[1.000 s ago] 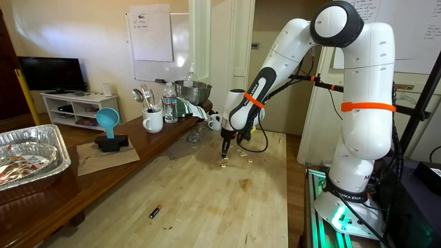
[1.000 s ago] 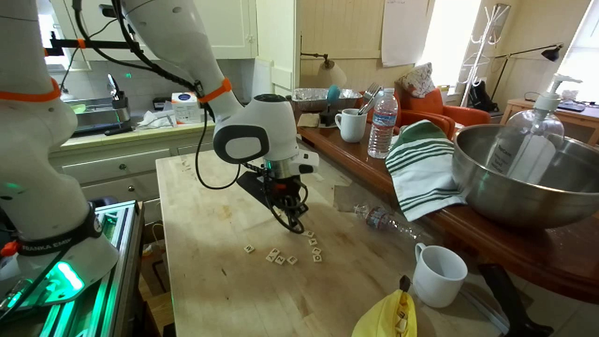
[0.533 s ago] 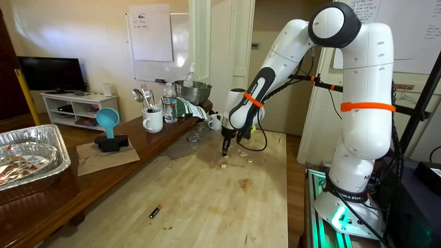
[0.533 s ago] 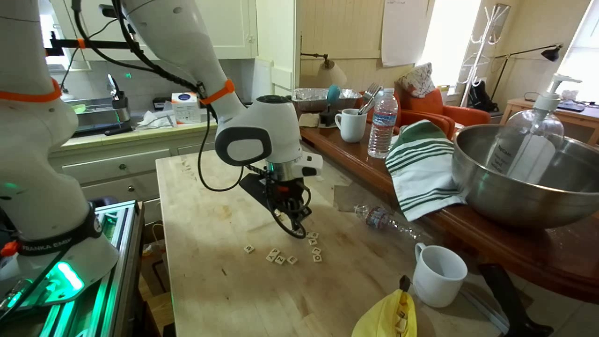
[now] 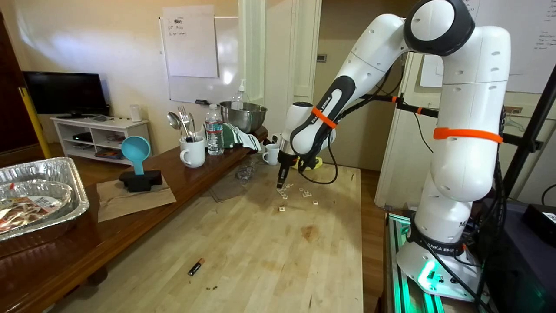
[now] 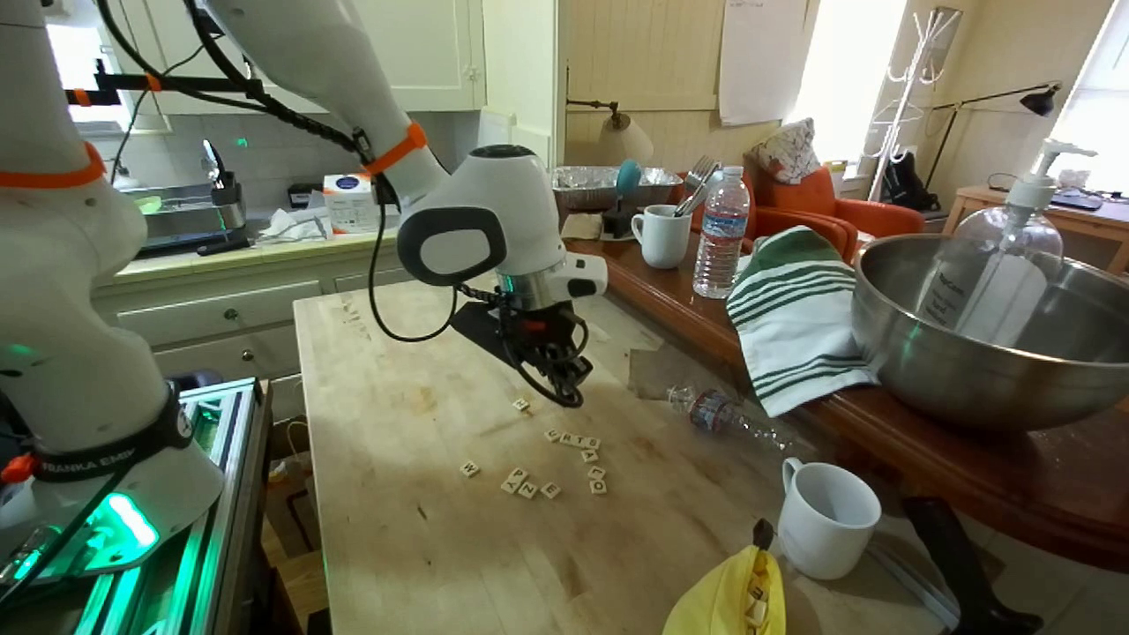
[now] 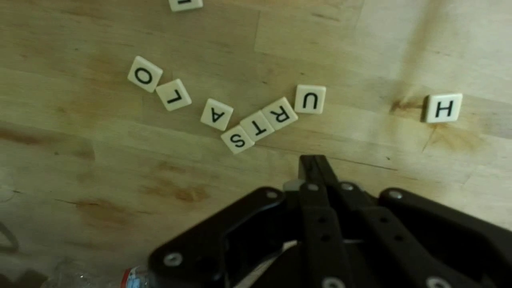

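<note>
The pincer (image 7: 314, 158), closed on nothing, hangs above the table (image 5: 260, 243) near 3 touching letter tiles, S (image 7: 237, 139), T (image 7: 257, 126) and R (image 7: 279, 114), lying face up, presumably so they can be read; tile H (image 7: 444, 108) lies well apart.

Cream square letter tiles (image 7: 257, 126) below my black two-fingered claw (image 7: 314, 159), clear plastic bottle (image 6: 714, 412) by a long edge of the pale wooden bench (image 5: 260, 278), white ceramic mug (image 6: 826, 534) near a corner, yellow banana-shaped pouch (image 6: 721, 595) beside it
</note>
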